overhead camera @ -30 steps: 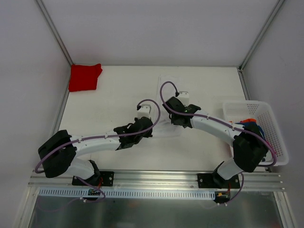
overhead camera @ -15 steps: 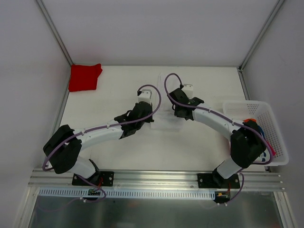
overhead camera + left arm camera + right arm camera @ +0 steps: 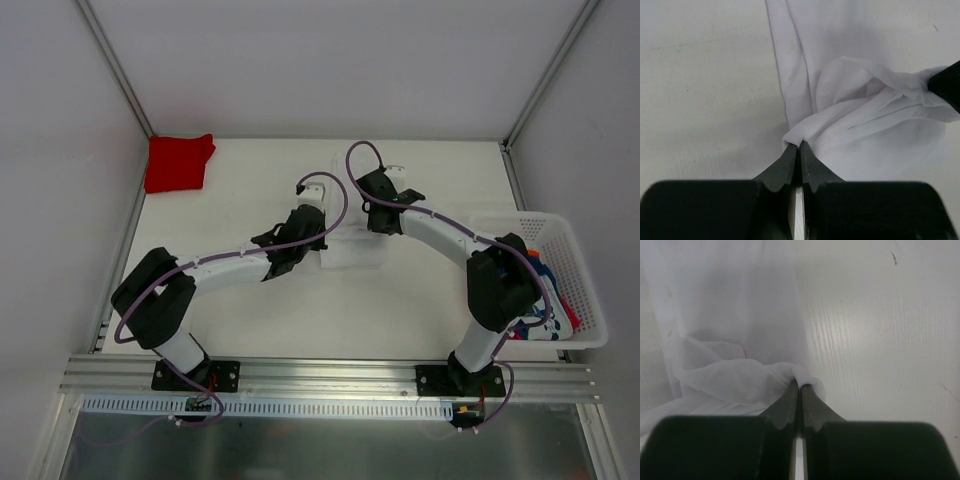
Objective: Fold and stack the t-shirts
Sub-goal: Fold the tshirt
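The white t-shirt lies as a narrow strip mid-table, its near end lifted and bunched. My left gripper is shut on a fold of its left edge, fingertips pinched together. On the shirt's right side, my right gripper is shut on the edge, fingertips closed. A dark tip of the right gripper shows at the edge of the left wrist view. A folded red t-shirt rests in the far left corner. Blue and orange-red cloth lie in the basket.
A white mesh basket stands at the right edge of the table, partly behind the right arm's elbow. Metal frame posts rise at the far corners, and white walls close in the sides and back.
Both arms have reached farther from their bases, carrying the pinched near end of the white t-shirt toward the far end of the strip. Both grips stayed shut.
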Motion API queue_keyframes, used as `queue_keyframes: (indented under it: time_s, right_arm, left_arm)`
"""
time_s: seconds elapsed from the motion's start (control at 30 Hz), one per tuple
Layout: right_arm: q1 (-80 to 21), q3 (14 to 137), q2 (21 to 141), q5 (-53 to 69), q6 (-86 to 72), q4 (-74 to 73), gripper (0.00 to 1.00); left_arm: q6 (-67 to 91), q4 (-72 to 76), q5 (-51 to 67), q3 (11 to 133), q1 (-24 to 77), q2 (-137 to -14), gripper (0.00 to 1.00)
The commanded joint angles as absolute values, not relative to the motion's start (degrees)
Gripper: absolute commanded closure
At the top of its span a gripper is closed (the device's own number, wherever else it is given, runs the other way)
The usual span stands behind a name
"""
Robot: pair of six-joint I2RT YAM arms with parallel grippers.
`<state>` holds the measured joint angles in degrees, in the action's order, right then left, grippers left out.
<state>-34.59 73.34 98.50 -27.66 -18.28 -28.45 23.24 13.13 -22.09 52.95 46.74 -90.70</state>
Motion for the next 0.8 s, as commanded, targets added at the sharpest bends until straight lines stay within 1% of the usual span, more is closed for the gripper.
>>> queue_keyframes:
  time_s: [0.0, 0.13, 0.57, 0.77]
  right_arm:
    - [-33.23, 78.65, 100.63, -26.55, -15.56, -27.25, 0.99]
    - [-32.26, 81.38, 104.32, -25.05, -14.94, -27.33, 0.99]
    - [-30.15, 87.71, 110.91, -23.03, -13.62, -27.07, 1.0]
    - [-27.95, 90.52, 111.8, -22.15, -12.83, -27.07, 1.0]
  left_arm:
    - [22.24, 15.73, -20.92, 55.9, 46.14, -92.02, 1.0]
    - [21.89, 16.52, -20.66, 56.6, 45.79, -93.69, 1.0]
    - [21.89, 18.37, -19.25, 58.27, 43.68, -98.79, 1.0]
    - [19.78, 18.46, -17.58, 62.22, 40.78, -100.19, 1.0]
